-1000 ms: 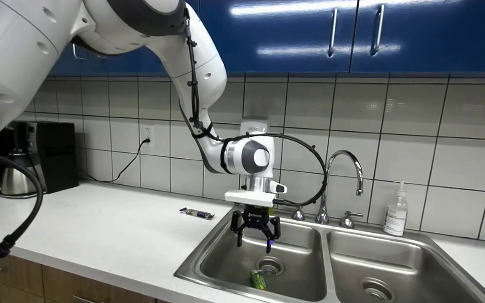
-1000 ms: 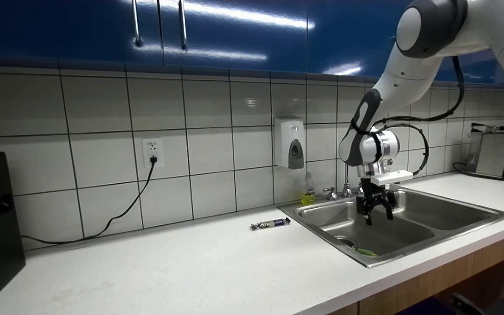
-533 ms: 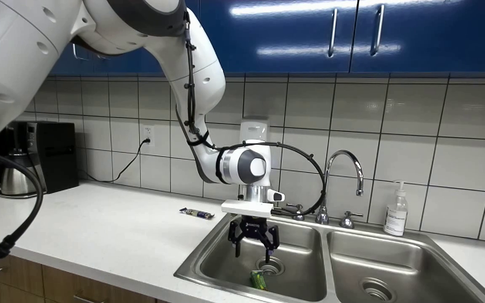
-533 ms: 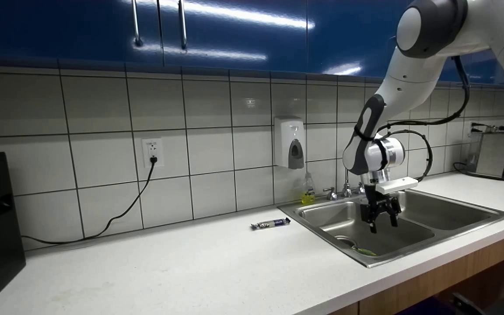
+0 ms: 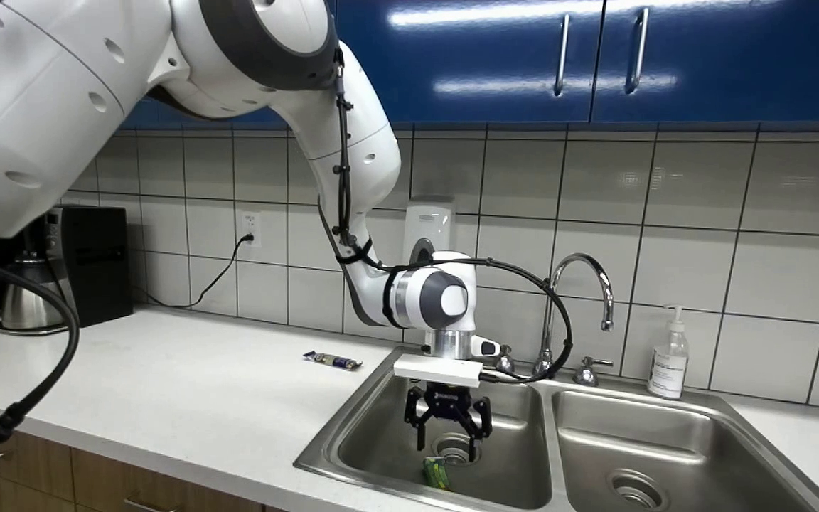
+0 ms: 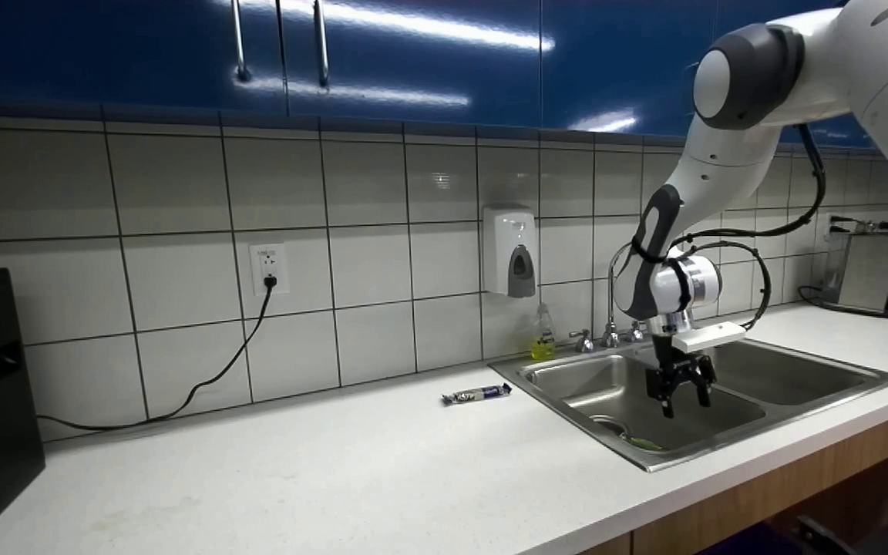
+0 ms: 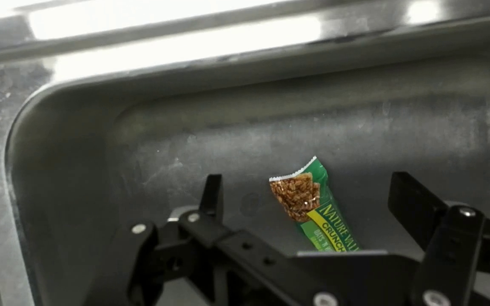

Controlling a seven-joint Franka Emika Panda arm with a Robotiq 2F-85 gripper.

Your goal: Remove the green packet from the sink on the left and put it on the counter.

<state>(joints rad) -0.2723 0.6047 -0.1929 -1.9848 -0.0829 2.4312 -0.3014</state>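
Tiled wall (image 5: 687, 267): in an exterior view, it ran behind your counter (image 5: 189, 384) and sink (image 5: 552, 448).
End effector (image 5: 446, 446): it hung over the left basin (image 5: 505, 469), fingers (image 5: 421, 436) apart.
Wrapped bar (image 6: 477, 395): in an exterior view, it lay on the counter near the sink.
Green packet (image 7: 319, 212): your wrist view showed it below the spread fingers, on that basin's floor.

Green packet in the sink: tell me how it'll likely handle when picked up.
The packet might crack inside if squeezed hard: its print reads "CRUNCH". The flared, toothed end looks like thin film, so it would probably fold if gripped there. That wide end also makes rolling unlikely.
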